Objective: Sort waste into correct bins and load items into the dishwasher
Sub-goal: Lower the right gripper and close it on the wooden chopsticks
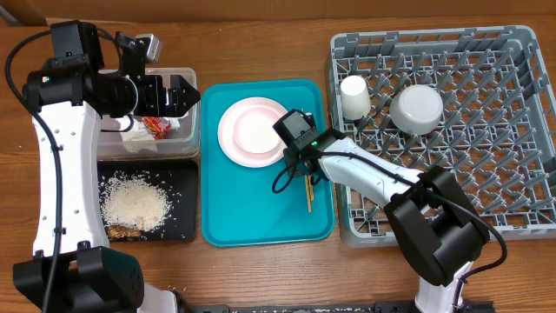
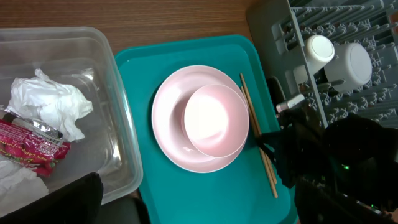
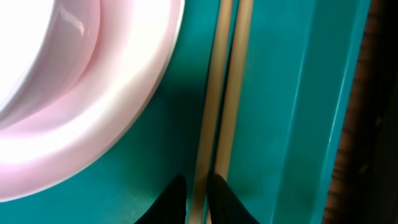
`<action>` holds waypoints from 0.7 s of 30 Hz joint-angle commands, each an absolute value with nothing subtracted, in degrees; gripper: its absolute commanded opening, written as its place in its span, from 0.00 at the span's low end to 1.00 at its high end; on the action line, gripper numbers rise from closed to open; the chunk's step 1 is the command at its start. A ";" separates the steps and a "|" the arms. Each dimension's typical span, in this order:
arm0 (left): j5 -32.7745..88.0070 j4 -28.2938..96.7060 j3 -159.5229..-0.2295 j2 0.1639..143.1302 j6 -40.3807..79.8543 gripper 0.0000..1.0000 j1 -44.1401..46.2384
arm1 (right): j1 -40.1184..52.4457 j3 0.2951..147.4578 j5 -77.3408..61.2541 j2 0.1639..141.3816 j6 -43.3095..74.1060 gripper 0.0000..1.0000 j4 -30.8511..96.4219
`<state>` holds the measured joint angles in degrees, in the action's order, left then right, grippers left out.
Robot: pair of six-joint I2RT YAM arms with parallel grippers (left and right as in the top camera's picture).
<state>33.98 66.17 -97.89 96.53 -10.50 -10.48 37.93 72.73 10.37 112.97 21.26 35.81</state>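
Right gripper (image 3: 198, 198) jaws were nearly together, just over the chopsticks (image 3: 224, 93), which lay on the teal tray (image 1: 226, 217) just beside the pink plate (image 1: 228, 130). Left gripper (image 1: 186, 94) jaws were spread wide above the clear tub (image 1: 174, 71).

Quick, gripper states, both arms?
Left gripper: open, holding nothing.
Right gripper: slightly open at the thin wooden chopsticks on the teal serving tray.

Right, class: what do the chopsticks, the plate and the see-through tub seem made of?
Chopsticks: likely wood or bamboo; matte, tan. Plate: glossy pale pink, plastic or glazed ceramic; bright highlights. Tub: clear plastic; napkins show through its wall.
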 commanded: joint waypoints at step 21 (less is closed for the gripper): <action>33.89 66.15 -99.39 96.09 -10.09 1.00 -10.09 | 38.24 72.62 7.49 114.89 22.94 0.07 35.81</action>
